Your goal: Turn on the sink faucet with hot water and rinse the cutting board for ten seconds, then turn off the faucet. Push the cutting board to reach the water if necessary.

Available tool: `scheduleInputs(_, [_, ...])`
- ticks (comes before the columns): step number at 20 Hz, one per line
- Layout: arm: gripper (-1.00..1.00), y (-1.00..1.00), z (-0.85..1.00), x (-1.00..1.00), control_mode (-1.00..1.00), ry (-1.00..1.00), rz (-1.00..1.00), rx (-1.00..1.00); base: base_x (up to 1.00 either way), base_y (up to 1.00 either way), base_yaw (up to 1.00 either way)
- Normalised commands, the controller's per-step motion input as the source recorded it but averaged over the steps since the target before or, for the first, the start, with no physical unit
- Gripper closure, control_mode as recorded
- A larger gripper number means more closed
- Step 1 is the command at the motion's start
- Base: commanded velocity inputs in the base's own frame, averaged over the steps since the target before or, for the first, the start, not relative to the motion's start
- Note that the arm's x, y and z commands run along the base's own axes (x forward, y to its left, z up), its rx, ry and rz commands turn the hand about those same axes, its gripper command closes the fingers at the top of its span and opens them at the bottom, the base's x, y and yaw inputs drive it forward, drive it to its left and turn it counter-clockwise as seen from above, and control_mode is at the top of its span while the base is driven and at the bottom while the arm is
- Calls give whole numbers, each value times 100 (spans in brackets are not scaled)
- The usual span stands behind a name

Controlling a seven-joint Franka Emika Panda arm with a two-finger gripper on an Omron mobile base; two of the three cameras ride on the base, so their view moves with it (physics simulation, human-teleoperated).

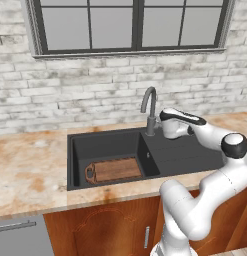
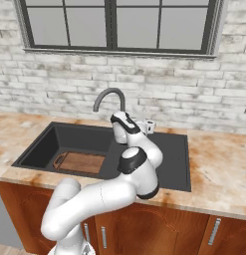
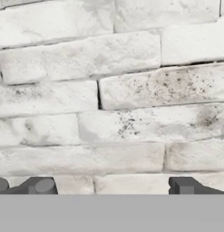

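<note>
In the left base view the cutting board (image 1: pixel 115 170) lies flat on the floor of the sink (image 1: pixel 77 165), toward the basin's near edge, its long axis running 9 to 3 o'clock with the looped handle at the 9 o'clock end. No water runs, so the tap has not been opened yet.

The faucet (image 1: pixel 150 107) rises at the back rim, its spout arching over toward the basin. The gripper (image 1: pixel 161 125) sits just beside the faucet's base, at about 3 o'clock from it and level with its lower stem. The small side lever is too thin to make out, so the move probably hinges on closing this last gap toward 9 o'clock. In the hand view the fingertips (image 3: pixel 41 186) stand wide apart with bare brick wall (image 3: pixel 113 99) between them: the jaws are open and hold nothing.

The board sits at about 7 o'clock from the spout's mouth and may need a push.

A mottled stone counter (image 1: pixel 30 170) surrounds the sink, with wooden cabinets (image 1: pixel 110 230) below and a dark-framed window (image 1: pixel 135 25) above.
</note>
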Motion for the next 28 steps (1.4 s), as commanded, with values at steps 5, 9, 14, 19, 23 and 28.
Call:
scheduleInputs(5, [-100, -16, -3, -13, -100, 0, 0, 0, 0, 0, 0])
scheduleInputs(9, [-100, -19, -1, -14, -100, 0, 0, 0, 0, 0, 0])
scheduleInputs(14, [-100, -20, -1, -13, -100, 0, 0, 0, 0, 0, 0])
scheduleInputs(19, [-100, -19, -2, -12, -100, 0, 0, 0, 0, 0, 0])
scheduleInputs(23, [-100, -20, 0, -9, -100, 0, 0, 0, 0, 0, 0])
scheduleInputs(28, [-100, -27, 0, -3, -100, 0, 0, 0, 0, 0, 0])
